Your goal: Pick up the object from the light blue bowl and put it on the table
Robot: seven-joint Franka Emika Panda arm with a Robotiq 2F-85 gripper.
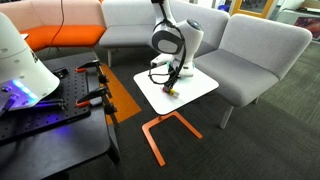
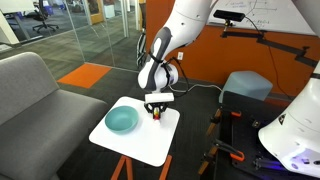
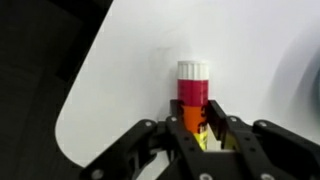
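Observation:
The object (image 3: 193, 88) is a small red-orange tube with a white cap. In the wrist view it lies against the white top of the table (image 3: 130, 60), between the fingers of my gripper (image 3: 198, 125), which is opening around its orange end. In both exterior views the gripper (image 1: 172, 88) (image 2: 156, 113) is low over the table (image 1: 195, 85) (image 2: 140, 145), and the object shows only as a tiny red and yellow spot (image 2: 156, 116). The light blue bowl (image 2: 122, 121) stands on the table beside the gripper. It looks empty.
Grey sofa seats (image 1: 262, 55) (image 2: 30, 95) stand round the table. The table's orange tube frame (image 1: 160, 130) reaches out over the floor. A black workbench with orange clamps (image 1: 70, 95) is close by, and a blue-grey stool (image 2: 245, 85) stands behind the arm.

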